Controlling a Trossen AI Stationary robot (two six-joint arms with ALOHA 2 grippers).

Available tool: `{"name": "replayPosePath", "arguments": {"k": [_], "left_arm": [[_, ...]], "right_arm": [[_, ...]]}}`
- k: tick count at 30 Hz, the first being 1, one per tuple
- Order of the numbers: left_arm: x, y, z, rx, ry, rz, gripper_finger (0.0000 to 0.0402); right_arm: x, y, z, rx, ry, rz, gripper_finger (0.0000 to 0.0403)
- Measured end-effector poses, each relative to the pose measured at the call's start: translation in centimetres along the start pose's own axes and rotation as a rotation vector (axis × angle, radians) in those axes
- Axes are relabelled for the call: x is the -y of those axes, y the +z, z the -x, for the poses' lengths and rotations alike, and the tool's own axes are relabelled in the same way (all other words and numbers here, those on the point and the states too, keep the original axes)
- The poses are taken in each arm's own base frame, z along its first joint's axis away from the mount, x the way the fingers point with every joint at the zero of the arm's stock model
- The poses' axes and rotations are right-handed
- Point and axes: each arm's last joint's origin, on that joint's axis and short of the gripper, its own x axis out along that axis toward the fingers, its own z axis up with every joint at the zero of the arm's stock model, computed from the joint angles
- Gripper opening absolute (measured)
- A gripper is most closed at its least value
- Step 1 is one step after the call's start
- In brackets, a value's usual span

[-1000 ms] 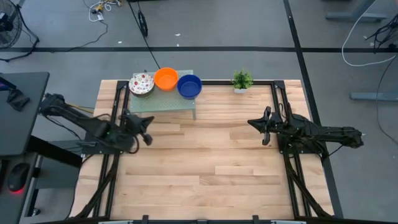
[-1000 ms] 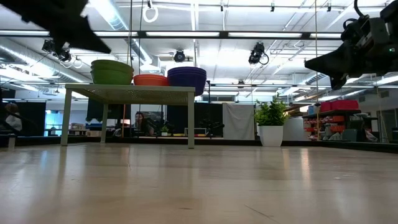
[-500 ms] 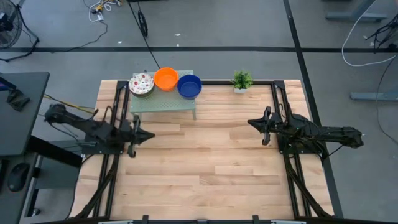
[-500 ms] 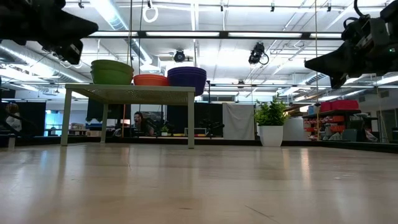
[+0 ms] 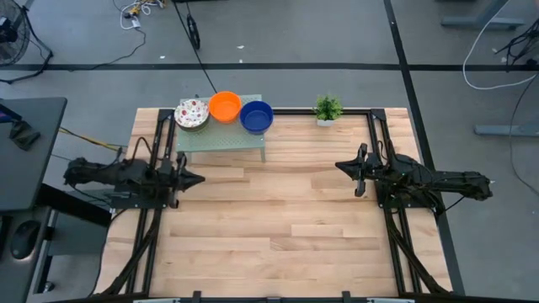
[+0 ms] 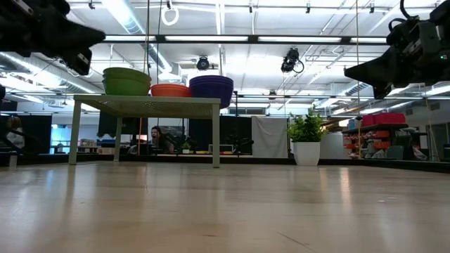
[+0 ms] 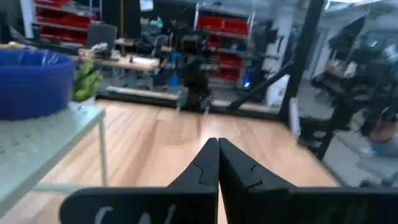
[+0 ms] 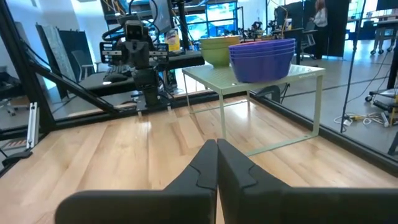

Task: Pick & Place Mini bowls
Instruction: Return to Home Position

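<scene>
The mini bowls stand in stacks on a small pale green raised stand [image 5: 221,139] at the table's far side. There is a white red-speckled stack [image 5: 192,113], an orange one [image 5: 225,106] and a blue one [image 5: 256,116], each resting on its base. My left gripper [image 5: 198,178] is shut and empty. It points level toward the table's right, just near of the stand's left end. My right gripper [image 5: 340,166] is also shut and empty. It points level toward the left, at the table's right side. The blue stack [image 8: 261,59] shows far ahead of the shut right gripper [image 8: 216,155].
A small green potted plant [image 5: 328,108] stands at the far edge, right of the stand. Dark frame rails [image 5: 379,151] run along both sides of the table. The bare wooden tabletop [image 5: 278,227] stretches between the two arms and toward the near edge.
My left arm has shifted slightly toward the table's near edge. Its gripper has turned from pointing toward the table's far right corner to pointing right and stays shut. The bowls have not moved.
</scene>
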Motion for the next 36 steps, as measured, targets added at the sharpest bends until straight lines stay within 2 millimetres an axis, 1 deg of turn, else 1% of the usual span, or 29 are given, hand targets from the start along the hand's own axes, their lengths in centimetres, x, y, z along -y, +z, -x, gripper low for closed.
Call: {"name": "replayPosePath", "arguments": {"k": [2,8,13,15,20,26,33,36], "left_arm": [[-0.1,-0.1,0.0,-0.009,0.013,-0.031,0.0002],[-0.4,-0.3,-0.1,-0.011,0.036,-0.039,0.0002],[-0.8,-2.1,-0.8,0.029,-0.017,-0.012,0.0002],[-1.2,-2.7,-0.9,0.007,0.011,0.004,0.0002],[-1.7,-2.6,-0.9,0.005,-0.008,-0.001,0.0002],[-1.8,-2.9,-0.9,-0.025,0.002,-0.123,0.0003],[-2.0,-3.1,-1.0,-0.046,0.054,-0.087,0.002],[-2.0,-3.1,-1.0,-0.04,0.052,-0.04,0.0023]], "right_arm": [[0.0,0.0,0.0,-0.001,0.0,-0.004,0.0004],[0.0,0.0,0.0,0.0,0.005,-0.007,0.0004],[0.0,0.0,0.0,0.001,0.005,-0.009,0.0004],[0.0,0.0,0.0,0.001,0.005,-0.009,0.0004],[0.0,0.0,0.0,0.001,0.005,-0.008,0.0004],[0.0,0.0,0.0,0.001,0.005,-0.008,0.0004],[0.0,0.0,0.0,0.001,0.005,-0.008,0.0004],[0.0,0.0,0.0,0.001,0.005,-0.008,0.0004]]}}
